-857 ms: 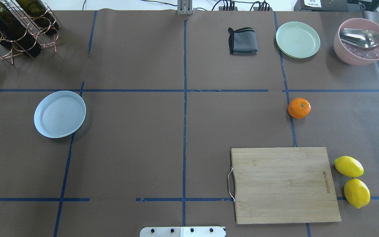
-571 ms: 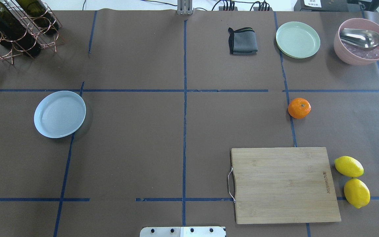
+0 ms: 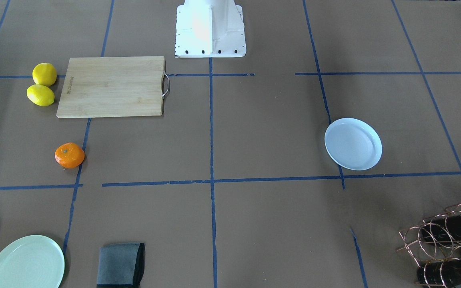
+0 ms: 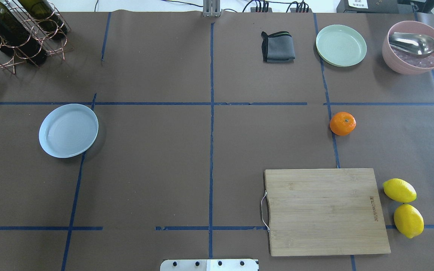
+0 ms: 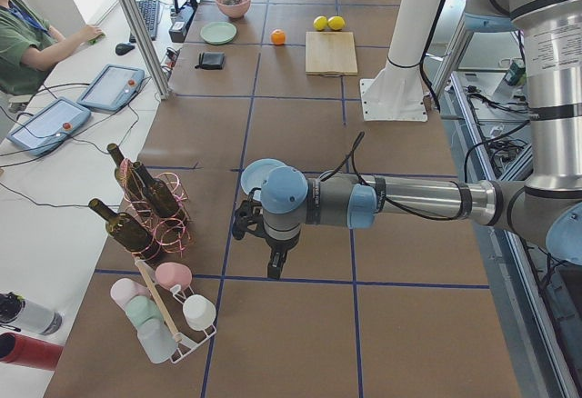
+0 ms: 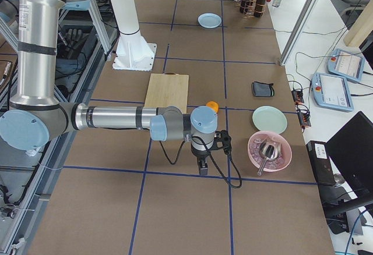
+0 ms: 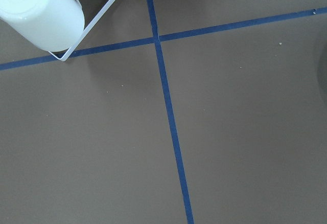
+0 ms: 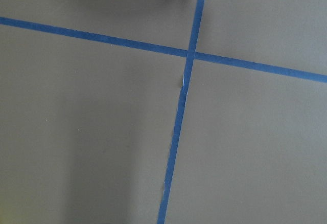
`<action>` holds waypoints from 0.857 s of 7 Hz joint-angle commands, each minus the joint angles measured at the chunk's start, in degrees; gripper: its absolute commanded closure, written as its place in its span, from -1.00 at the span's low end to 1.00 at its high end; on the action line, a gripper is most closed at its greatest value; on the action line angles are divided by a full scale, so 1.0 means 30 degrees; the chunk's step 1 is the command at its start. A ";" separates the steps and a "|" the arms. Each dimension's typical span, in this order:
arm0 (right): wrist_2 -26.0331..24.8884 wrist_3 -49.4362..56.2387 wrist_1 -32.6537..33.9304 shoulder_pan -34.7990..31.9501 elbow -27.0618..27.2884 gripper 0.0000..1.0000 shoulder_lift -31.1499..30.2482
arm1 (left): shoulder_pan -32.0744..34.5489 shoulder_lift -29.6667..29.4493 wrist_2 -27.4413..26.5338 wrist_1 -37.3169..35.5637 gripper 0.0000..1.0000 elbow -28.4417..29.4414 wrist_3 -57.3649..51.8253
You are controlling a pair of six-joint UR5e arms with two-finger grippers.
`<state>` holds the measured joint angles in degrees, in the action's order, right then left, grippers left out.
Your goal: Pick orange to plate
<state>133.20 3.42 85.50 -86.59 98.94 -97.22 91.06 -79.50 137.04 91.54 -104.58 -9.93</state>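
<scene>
The orange [image 4: 342, 123] sits on a blue tape line right of centre, beyond the cutting board; the front view shows the orange [image 3: 69, 155] at its left. Far across the table lies the bluish-white plate [image 4: 68, 130], bare, also seen as the plate [image 3: 353, 144] in the front view. Only the side views show the arms. My left gripper [image 5: 275, 266] hangs over the table near the plate's end; my right gripper [image 6: 202, 167] hangs a little past the orange [image 6: 212, 107]. I cannot tell whether either is open or shut. Both wrist views show brown paper and tape, the left one also a white cup in a wire rack.
A wooden cutting board [image 4: 326, 210] lies near the robot with two lemons [image 4: 403, 207] beside it. At the far right stand a green plate [image 4: 341, 45], a grey cloth [image 4: 278, 47] and a pink bowl [image 4: 413, 56] with a spoon. A bottle rack [image 4: 21, 34] occupies the far left.
</scene>
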 commanded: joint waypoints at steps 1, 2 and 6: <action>-0.0073 -0.0144 -0.2293 0.0007 0.0652 -1.00 0.0094 | -0.0119 -0.1355 0.0051 0.0308 -1.00 0.0229 -0.0029; -0.0161 -0.0115 -0.3439 0.0036 0.0625 -1.00 0.0123 | -0.0148 -0.2492 0.0052 0.2426 -1.00 0.0579 0.0087; 0.0717 -0.0203 -0.3947 0.0007 0.0596 -1.00 0.0416 | -0.0294 -0.2884 0.0198 1.0101 -1.00 0.1367 0.4760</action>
<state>134.65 2.85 74.23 -86.53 100.81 -96.08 90.52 -87.95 137.65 114.25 -101.92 -2.07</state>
